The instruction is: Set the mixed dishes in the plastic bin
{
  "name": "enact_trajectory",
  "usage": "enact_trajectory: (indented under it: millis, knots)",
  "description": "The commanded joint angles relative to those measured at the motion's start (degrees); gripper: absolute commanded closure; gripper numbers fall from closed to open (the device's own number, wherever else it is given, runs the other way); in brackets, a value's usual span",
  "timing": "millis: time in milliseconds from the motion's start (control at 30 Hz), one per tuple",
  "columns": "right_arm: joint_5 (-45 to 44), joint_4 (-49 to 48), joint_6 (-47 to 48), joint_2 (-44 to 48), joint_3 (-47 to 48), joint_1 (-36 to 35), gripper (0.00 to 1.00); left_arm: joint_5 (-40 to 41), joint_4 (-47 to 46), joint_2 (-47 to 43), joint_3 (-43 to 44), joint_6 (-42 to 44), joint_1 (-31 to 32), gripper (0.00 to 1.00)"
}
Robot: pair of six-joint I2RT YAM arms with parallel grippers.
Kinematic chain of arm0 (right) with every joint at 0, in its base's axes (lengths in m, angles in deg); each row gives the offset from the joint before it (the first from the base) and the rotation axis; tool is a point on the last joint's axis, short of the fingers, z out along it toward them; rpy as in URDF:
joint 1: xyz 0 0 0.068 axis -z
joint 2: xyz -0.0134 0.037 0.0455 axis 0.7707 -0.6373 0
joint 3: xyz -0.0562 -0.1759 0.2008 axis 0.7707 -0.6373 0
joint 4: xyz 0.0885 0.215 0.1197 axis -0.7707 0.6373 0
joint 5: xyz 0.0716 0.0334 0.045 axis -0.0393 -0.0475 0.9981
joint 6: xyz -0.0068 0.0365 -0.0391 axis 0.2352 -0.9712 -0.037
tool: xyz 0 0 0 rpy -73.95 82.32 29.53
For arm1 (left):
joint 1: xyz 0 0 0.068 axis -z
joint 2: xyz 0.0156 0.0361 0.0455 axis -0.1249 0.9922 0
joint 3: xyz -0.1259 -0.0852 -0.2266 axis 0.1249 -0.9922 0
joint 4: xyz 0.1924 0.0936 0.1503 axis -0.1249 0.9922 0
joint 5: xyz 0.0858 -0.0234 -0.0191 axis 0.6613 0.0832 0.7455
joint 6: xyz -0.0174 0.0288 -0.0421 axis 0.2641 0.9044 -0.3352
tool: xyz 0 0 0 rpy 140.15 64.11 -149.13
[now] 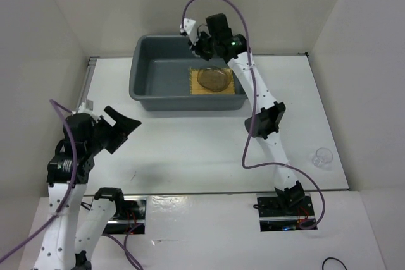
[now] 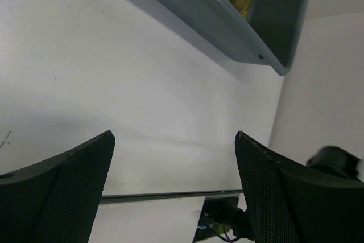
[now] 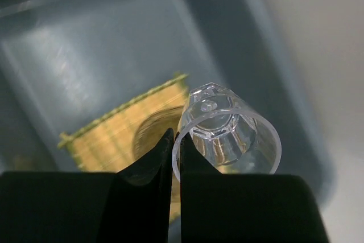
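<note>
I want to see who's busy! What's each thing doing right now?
right gripper: shut on the held cup's rim, over the bin.
held glass cup: up in the air, over the bin.
left gripper: open, empty.
plastic bin: holds mat and plate.
bamboo mat: flat on the bin floor.
brown plate: lying on the mat.
second glass cup: on the table, outside the bin.

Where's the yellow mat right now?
In the top view, the yellow mat lies inside the grey bin, at its right end, under a brownish plate.
</note>
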Motion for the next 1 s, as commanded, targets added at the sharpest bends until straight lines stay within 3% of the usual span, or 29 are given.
enact_trajectory:
  millis: [0,167,500,733,967]
  knots:
    - [6.0,4.1,5.5,-1.6,3.5,-2.4,1.00,-3.9,0.8,-5.1,-0.6,-6.1,-0.3,0.08]
    - [7.1,8.6,10.4,-10.6,9.9,-5.7,1.00,-2.5,4.7,-12.5,0.1,-12.4,-0.3,0.08]
    - [7.9,5.0,16.4,-10.6,-4.9,-7.5,1.00,-2.3,7.5,-20.5,-4.6,-18.0,-0.3,0.08]
    - [7.7,5.9,19.4,-11.7,-8.6,-6.9,0.99,-2.2,4.6,-15.5,-4.6,-16.1,0.8,0.07]
    - [6.5,4.5,19.3,-14.2,-4.3,-7.5,0.76,-1.7,5.9,-15.4,-4.6,-15.5,0.8,0.05]
